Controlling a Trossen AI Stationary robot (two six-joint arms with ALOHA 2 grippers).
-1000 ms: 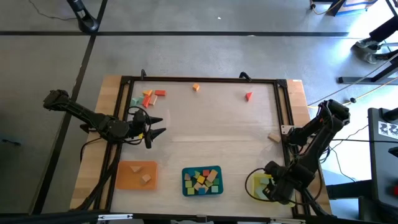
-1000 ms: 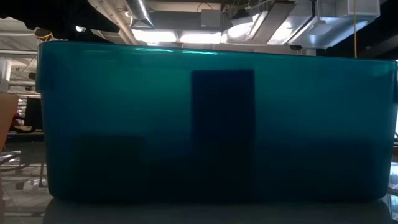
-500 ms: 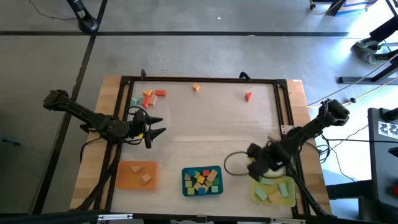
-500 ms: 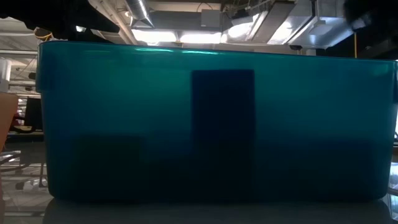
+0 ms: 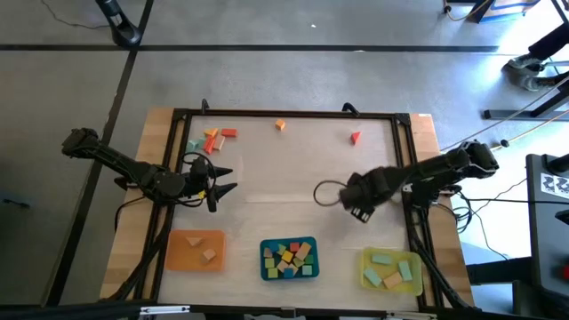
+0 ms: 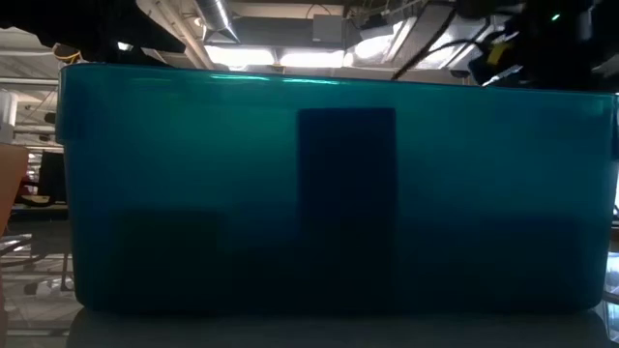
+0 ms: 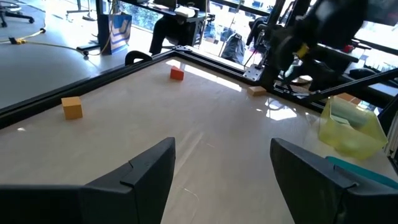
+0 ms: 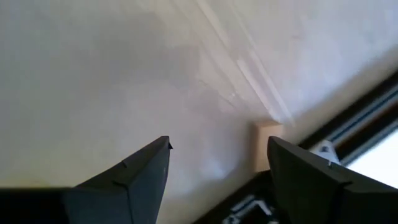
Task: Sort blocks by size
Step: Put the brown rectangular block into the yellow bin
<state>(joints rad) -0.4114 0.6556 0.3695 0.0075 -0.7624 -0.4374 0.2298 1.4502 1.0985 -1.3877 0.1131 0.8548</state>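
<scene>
Teal tray (image 6: 329, 193) wall fills the low view, hiding the table behind it. In the high view three trays line the bottom edge: orange tray (image 5: 195, 248), teal, yellow tray (image 5: 391, 270), each holding blocks. Above them, the left end effector (image 5: 220, 179) spreads wide at centre-left; the right end effector (image 5: 354, 197), centre-right, gapes wide near a tan block (image 8: 268, 144) partly hidden. Farthest, loose blocks (image 5: 213, 139) dot the table's (image 5: 293, 178) upper edge.

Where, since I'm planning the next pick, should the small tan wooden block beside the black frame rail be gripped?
Probably from above, the open right gripper closing on the tan block's two faces running crosswise to the black frame rail: it lies flat, close beside the rail, leaving a finger little room there. Left gripper waits opposite.
</scene>
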